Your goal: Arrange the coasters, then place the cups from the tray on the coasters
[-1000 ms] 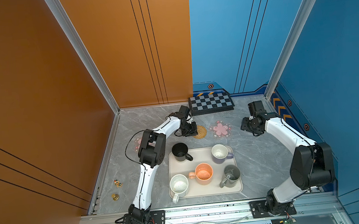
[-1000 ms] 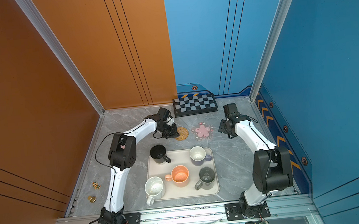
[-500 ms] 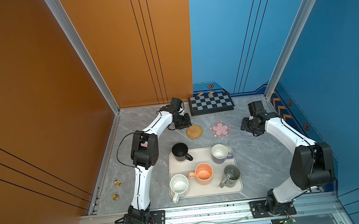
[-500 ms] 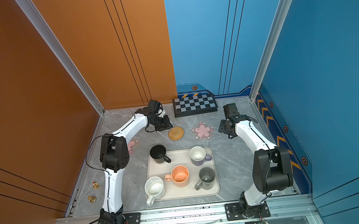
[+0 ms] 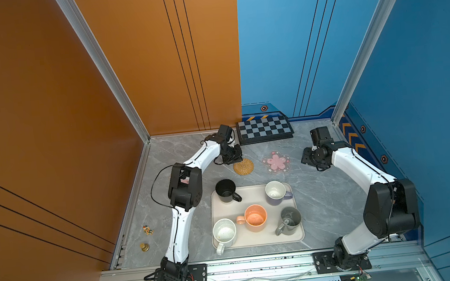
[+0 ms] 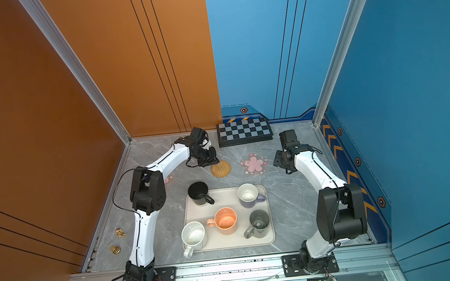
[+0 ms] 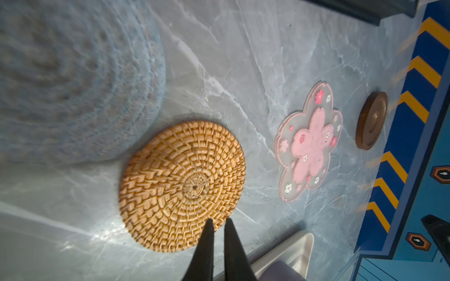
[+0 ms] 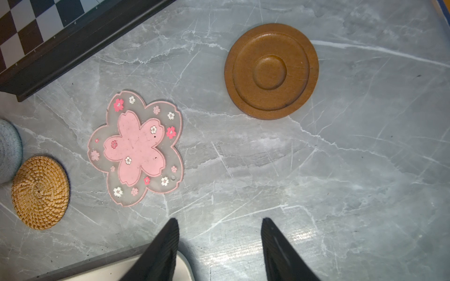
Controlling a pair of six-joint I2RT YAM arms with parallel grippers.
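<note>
Your left gripper [image 7: 218, 221] has its fingers drawn almost together, with only a thin slit between them and nothing seen in that slit. Its tips sit over the rim of the straw coaster [image 7: 182, 185]; you cannot tell from these views whether they touch the weave. That coaster lies flat on the grey marble table [image 5: 174, 151], just beyond the far left corner of the tray [image 5: 252, 197]. Just beside it, under your left wrist, lies the knitted grey-blue coaster [image 7: 73, 80], blurred in the wrist view and covered by the arm in both top views.

Your right gripper [image 8: 219, 221] has its fingers well apart, holding nothing, over bare table. Before it lie the pink flower coaster [image 8: 136, 148], near the straw one but not touching it, and the brown wooden coaster [image 8: 271, 70], flat and apart from the flower. The other flower coaster [image 6: 169, 179] peeks out from behind your left arm's elbow.

All five cups stand upright on the tray. The black cup [image 5: 225, 189] and lavender cup [image 5: 275, 192] are at the far side, the peach cup [image 5: 254, 217] is in the middle, and the speckled white cup [image 5: 224, 232] and grey cup [image 5: 290, 218] are at the near side. The checkered board [image 5: 263, 130] lies by the back wall.
</note>
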